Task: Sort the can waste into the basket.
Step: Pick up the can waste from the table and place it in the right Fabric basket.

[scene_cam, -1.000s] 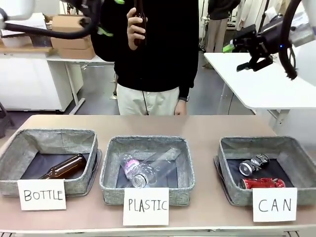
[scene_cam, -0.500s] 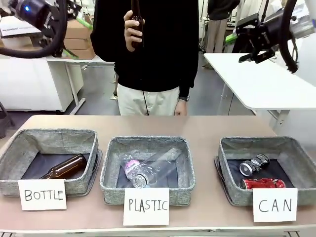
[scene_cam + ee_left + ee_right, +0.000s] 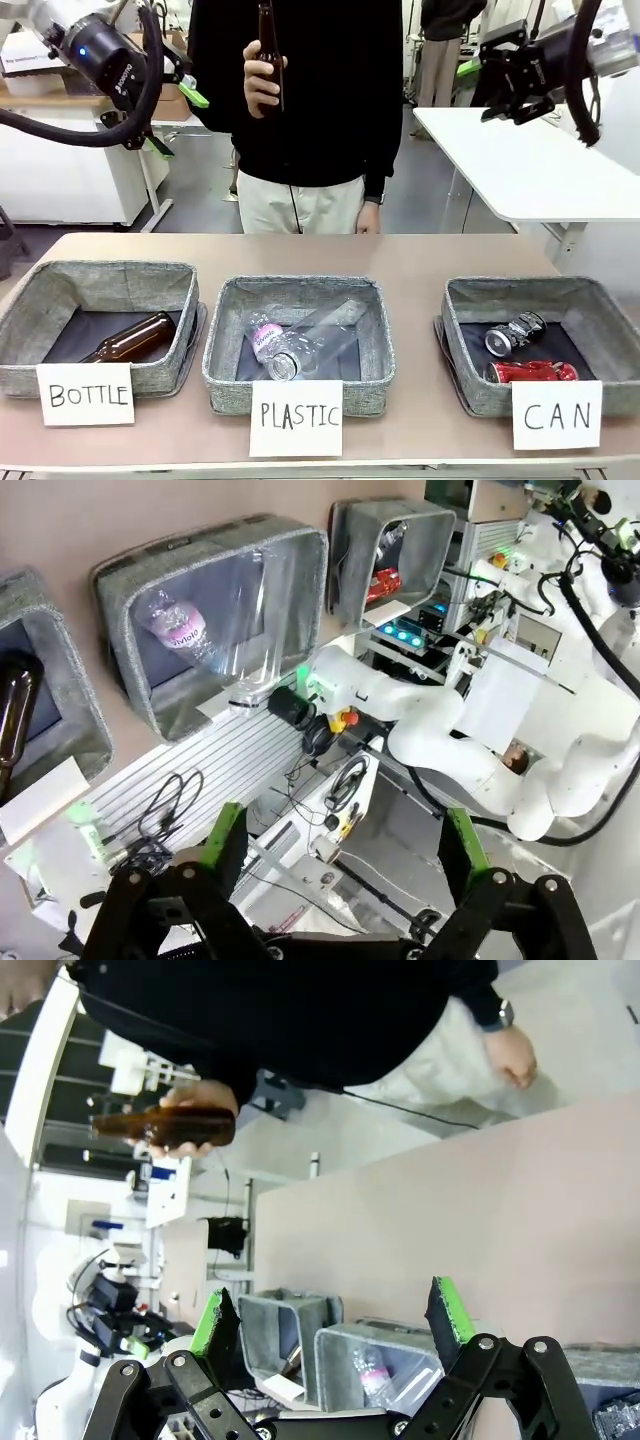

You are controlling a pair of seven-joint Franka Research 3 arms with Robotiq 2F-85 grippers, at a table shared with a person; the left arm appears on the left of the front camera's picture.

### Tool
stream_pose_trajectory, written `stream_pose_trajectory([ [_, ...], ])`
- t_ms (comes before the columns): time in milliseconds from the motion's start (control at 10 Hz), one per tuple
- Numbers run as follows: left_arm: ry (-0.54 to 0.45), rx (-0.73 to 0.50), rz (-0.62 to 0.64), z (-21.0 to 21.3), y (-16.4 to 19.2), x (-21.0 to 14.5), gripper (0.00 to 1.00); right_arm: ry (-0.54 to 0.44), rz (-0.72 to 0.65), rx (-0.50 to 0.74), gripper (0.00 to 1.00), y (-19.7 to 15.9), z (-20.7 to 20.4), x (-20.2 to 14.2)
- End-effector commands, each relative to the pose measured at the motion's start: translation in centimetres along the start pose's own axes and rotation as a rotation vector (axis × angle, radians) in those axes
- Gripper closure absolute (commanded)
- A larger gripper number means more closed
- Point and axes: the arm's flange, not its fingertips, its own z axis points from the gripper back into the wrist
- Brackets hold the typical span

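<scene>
Three grey fabric baskets in a row along the near edge of the bench [image 3: 420, 255], each with a white card on its front. At the right end, the basket [image 3: 470, 330] marked "CAN", holding both pieces of can waste: the black can [image 3: 514, 333] toward the far side, the red can [image 3: 530, 372] just nearer, lying close together on the dark bottom. In the middle, the "PLASTIC" basket [image 3: 225, 350], with clear plastic bottles [image 3: 300, 345] lying inside. At the left end, the "BOTTLE" basket [image 3: 30, 300], with one brown glass bottle [image 3: 130, 338] on its side. Beyond the far edge, a person's hand [image 3: 262, 72] holding a second brown bottle [image 3: 268, 40] upright. High over the left end, left gripper [image 3: 175, 118], jaws apart and empty. High over the right end, right gripper [image 3: 500, 90], jaws likewise apart, nothing between them.
</scene>
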Motion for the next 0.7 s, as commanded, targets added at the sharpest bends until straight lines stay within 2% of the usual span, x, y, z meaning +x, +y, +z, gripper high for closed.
stream_pose_trajectory([
  [0,-0.022,-0.040,0.031,0.76,-0.33,-0.42,0.00,-0.009,0.013,-0.025,0.01,-0.25,0.04,0.04],
  [600,-0.022,-0.040,0.031,0.76,-0.33,-0.42,0.00,-0.009,0.013,-0.025,0.01,-0.25,0.04,0.04],
])
